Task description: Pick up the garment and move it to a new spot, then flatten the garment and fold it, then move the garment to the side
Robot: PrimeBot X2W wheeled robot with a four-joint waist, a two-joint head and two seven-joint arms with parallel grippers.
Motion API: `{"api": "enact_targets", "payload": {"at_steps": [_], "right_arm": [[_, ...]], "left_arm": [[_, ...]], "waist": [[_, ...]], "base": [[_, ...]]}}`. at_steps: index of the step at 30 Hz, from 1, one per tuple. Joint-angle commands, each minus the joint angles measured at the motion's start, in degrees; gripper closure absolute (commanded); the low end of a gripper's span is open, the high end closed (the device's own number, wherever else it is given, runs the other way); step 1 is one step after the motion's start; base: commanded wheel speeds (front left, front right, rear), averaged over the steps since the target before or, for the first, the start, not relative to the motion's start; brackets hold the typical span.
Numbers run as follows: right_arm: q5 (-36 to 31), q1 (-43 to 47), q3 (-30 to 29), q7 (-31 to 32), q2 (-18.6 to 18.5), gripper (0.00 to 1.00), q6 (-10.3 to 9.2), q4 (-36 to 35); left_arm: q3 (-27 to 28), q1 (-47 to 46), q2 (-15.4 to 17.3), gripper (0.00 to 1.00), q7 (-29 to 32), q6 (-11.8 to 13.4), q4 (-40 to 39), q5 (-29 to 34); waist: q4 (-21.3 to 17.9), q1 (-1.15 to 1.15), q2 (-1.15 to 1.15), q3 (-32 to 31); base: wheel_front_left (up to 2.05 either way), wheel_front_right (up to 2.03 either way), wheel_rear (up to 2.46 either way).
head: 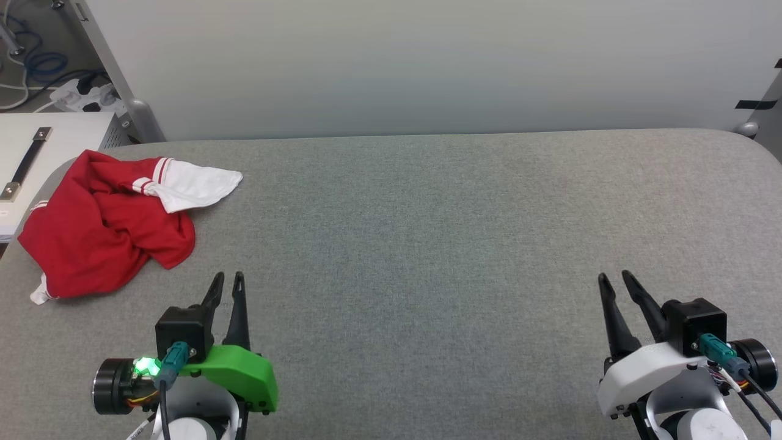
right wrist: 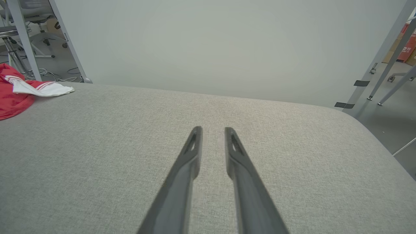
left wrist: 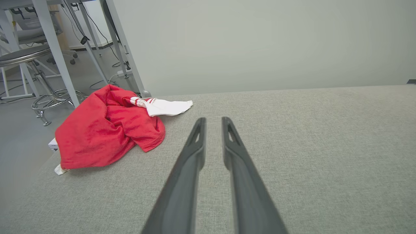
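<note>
1. left hand sits low near my edge of the bench. its fingers are only a little apart and there's nothing pinched between them. right hand is the same deal way over on the other side, slightly spread and empty.
2. the garment is a crumpled red heap at the far left corner of the bench. it's ahead and to the left of the left hand and well apart from the right one. a white sleeve flops out toward the middle, and the red bulk lies right along the bench's left edge.
3. my read is that nothing's been picked up yet, so the step in hand is the first grab. the left hand is the obvious one for it.
4. i'd spread the fingers wider before going in, then drop onto a raised red fold rather than the flat sleeve. that way both fingers bite cloth instead of scraping the bench cover.
5. a sideways nudge could shove the heap off that edge. i'd come from above, close, and lift clear before carrying it toward the middle.
6. i'd save the right hand for flattening, once the cloth is within its reach.
</note>
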Motion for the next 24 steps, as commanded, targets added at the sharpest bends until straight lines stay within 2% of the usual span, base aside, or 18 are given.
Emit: {"api": "enact_targets", "payload": {"at_steps": [1, 24], "right_arm": [[0.04, 0.00, 0.00, -0.05, 0.00, 0.00, 0.00, 0.02], [1.76, -0.29, -0.96, -2.75, 0.02, 0.00, -0.01, 1.85]], "left_arm": [[0.01, 0.00, 0.00, 0.00, -0.05, 0.01, 0.03, -0.03], [-0.35, 0.22, -0.07, 0.00, -2.78, 0.16, 1.55, -1.40]], "waist": [[0.00, 0.00, 0.00, 0.01], [-0.01, 0.00, 0.00, 0.04]], "base": [[0.00, 0.00, 0.00], [0.00, 0.00, 0.00]]}}
